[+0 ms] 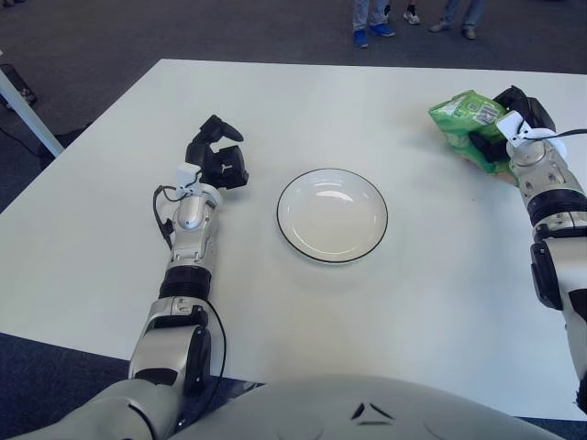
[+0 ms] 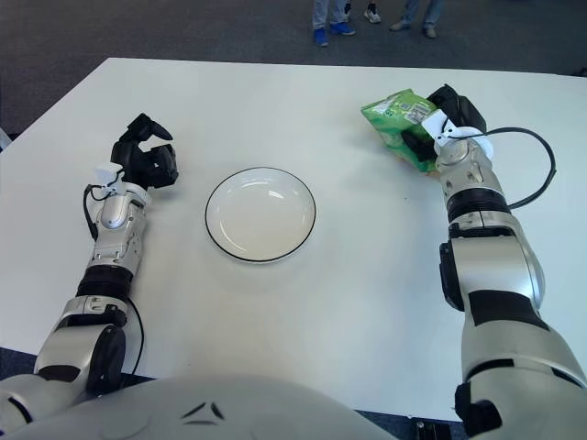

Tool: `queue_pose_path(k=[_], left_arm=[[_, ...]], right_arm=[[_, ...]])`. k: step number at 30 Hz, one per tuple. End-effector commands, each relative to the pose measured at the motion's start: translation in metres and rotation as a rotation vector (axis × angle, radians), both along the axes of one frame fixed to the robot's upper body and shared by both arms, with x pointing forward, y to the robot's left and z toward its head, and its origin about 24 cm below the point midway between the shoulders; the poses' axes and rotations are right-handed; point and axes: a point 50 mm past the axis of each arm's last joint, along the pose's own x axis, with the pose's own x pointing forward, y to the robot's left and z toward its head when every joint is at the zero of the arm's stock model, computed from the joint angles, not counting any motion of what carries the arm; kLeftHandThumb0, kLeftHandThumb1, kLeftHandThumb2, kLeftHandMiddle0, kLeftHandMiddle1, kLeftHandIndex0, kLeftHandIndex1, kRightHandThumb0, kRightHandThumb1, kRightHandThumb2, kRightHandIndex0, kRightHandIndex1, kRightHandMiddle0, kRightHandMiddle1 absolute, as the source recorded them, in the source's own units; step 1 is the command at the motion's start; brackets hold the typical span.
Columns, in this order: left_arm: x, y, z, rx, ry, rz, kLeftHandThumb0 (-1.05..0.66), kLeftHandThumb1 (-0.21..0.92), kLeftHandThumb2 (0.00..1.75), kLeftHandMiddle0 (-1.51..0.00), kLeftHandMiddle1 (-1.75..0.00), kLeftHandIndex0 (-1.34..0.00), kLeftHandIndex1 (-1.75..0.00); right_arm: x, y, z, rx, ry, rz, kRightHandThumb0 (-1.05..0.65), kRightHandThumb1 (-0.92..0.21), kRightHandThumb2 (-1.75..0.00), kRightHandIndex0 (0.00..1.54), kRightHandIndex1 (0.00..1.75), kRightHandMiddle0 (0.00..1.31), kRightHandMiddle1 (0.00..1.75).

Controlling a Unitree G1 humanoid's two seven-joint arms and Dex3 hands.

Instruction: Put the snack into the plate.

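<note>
We see the green snack bag [image 1: 466, 119] at the far right of the white tabletop [image 1: 275, 101], well apart from the plate [image 1: 332, 215]. Our right hand [image 1: 510, 124] has its fingers closed around the bag. Our left hand [image 1: 218, 158] shows left of the plate, fingers closed, holding nothing.

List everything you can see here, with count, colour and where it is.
Table: one, white, fills most of the view.
Plate: one, white with a dark rim, table centre, nothing in it.
Snack: one green bag, far right of the table, in the right hand.
People: feet and legs only, on the dark floor beyond the table.
Left hand: black, fingers closed, holds nothing, left of the plate.
Right hand: black, closed on the snack.
</note>
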Motion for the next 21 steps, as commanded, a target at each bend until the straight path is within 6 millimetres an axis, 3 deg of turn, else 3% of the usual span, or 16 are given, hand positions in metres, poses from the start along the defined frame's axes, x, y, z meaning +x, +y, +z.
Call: queue_pose_path(k=[1, 21], left_arm=[[-0.019, 0.0, -0.041, -0.034, 0.14, 0.017, -0.48, 0.33, 1.3, -1.33, -1.75, -0.6, -1.75], [-0.019, 0.0, -0.042, -0.028, 0.147, 0.016, -0.47, 0.34, 1.29, -1.32, -1.75, -0.6, -1.75]], right_arm=[[-0.002, 0.004, -0.006, 0.112, 0.007, 0.03, 0.0, 0.0, -1.62, 0.92, 1.56, 0.62, 1.75], [-0.008, 0.02, 0.025, 0.208, -0.149, 0.176, 0.0, 0.01, -1.64, 0.91, 1.59, 0.63, 1.75]])
